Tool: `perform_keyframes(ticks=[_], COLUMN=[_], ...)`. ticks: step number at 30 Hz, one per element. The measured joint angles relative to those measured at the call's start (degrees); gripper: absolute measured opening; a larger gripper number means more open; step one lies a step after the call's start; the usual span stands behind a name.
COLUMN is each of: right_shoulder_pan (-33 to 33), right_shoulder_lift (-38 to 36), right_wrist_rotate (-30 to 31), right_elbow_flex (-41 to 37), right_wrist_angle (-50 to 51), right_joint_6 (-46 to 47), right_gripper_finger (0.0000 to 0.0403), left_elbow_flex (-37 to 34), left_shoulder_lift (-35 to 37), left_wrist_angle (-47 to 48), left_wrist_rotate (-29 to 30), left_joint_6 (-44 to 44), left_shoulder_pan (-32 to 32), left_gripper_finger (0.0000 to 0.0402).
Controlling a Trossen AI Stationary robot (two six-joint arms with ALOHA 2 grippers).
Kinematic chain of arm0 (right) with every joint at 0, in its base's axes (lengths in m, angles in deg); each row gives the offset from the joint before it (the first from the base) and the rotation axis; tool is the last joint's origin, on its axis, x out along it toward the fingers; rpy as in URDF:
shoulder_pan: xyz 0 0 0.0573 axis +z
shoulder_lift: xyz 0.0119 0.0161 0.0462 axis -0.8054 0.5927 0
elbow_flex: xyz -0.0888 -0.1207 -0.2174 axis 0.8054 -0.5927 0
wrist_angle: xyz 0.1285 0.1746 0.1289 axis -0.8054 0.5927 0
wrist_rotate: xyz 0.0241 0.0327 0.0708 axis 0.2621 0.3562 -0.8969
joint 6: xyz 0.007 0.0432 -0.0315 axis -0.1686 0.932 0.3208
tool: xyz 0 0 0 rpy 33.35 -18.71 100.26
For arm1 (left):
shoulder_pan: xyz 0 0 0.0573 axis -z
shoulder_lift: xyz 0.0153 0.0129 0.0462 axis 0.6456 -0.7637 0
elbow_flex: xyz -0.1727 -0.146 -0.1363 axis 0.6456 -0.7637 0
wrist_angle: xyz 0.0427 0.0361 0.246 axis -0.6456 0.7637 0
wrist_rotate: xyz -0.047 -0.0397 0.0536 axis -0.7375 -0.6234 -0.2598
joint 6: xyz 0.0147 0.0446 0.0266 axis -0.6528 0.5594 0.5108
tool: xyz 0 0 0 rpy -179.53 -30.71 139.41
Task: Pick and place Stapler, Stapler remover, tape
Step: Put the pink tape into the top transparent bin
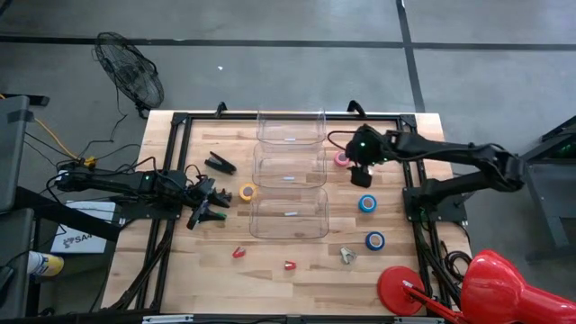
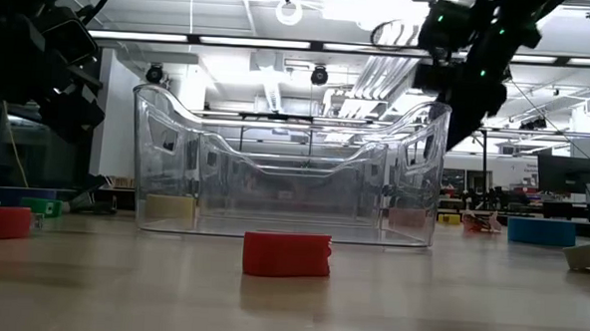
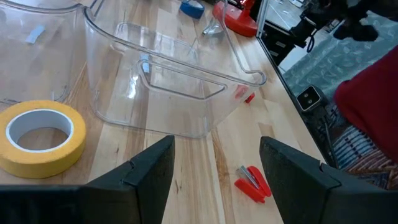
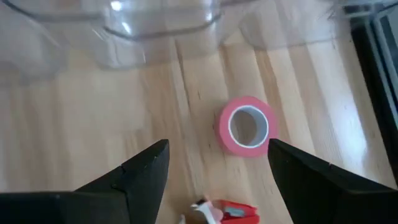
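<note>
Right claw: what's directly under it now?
Right claw, open, hovers over bare wood; the pink tape lies just ahead, untouched. A red stapler remover shows partly, the rest out of frame.

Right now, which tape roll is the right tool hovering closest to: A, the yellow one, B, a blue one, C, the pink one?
C: the right tool hangs open just above the pink tape roll by the middle clear bin, while the yellow roll lies across that bin, near the left tool.

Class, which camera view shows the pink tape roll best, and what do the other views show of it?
The right wrist view: the pink tape roll lies flat on the wood ahead of the open right claw. The high view shows it as a small ring beside the bins. The low and left wrist views do not clearly show it.
</note>
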Motion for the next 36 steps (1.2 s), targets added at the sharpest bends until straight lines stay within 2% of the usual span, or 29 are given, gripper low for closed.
perform_keyframes(ticks=[14, 28, 32, 36], right_shoulder_pan=[-2.52, -2.80, -2.86, -2.86], right_shoulder_lift=[14.78, 21.61, 22.69, 22.86], right_wrist_rotate=[1.45, 1.54, 1.50, 1.06], right_elbow_flex=[-0.19, -0.19, -0.19, -0.19], right_wrist_angle=[-8.22, -10.65, -11.66, -11.51], right_joint_6=[-1.78, -1.79, -1.52, -1.37], right_gripper_finger=[0.0263, 0.0261, 0.0241, 0.0200], left_elbow_flex=[0.00, 0.01, 0.01, -0.01], left_shoulder_lift=[0.00, -0.01, 0.01, 0.01], left_wrist_angle=[0.00, 0.00, 0.00, 0.00], left_wrist_rotate=[0.00, 0.00, 0.00, 0.00], left_joint_6=[-0.01, 0.00, 0.00, 0.00], left_shoulder_pan=[0.01, 0.00, 0.01, 0.00], left_gripper_finger=[0.0231, 0.0231, 0.0231, 0.0231])
